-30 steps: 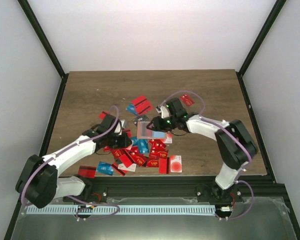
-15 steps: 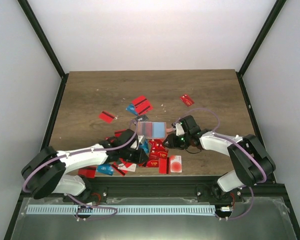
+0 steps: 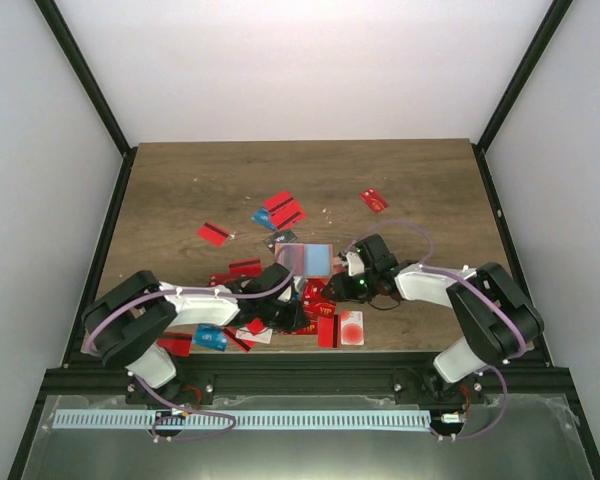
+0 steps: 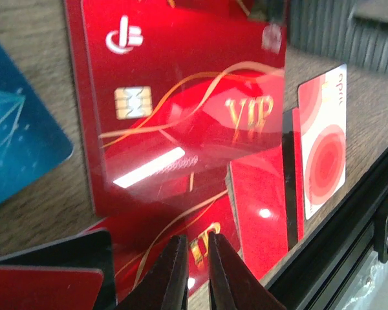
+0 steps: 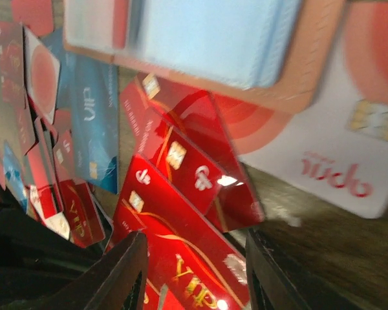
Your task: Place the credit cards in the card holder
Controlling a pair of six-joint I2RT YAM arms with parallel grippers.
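The card holder [image 3: 305, 259] lies flat, with the credit cards [image 3: 330, 328] heaped just on its near side. Over that heap the left gripper [image 4: 194, 274] has its fingers pinched almost together. By the holder's near right corner the right gripper [image 5: 197, 278] stands partly spread, holding nothing.

The overhead view is lit evenly and softly from above. The white walls [image 3: 310, 70] are rendered bright, and only faint shadows are cast on the worktop [image 3: 180, 190]. In the left wrist view, a white glare streak is seen on the otherwise sharp red VIP card [image 4: 181, 129]. The right wrist view is smeared by blur, the card holder [image 5: 310, 71] most of all, and its lower left corner is left dark.
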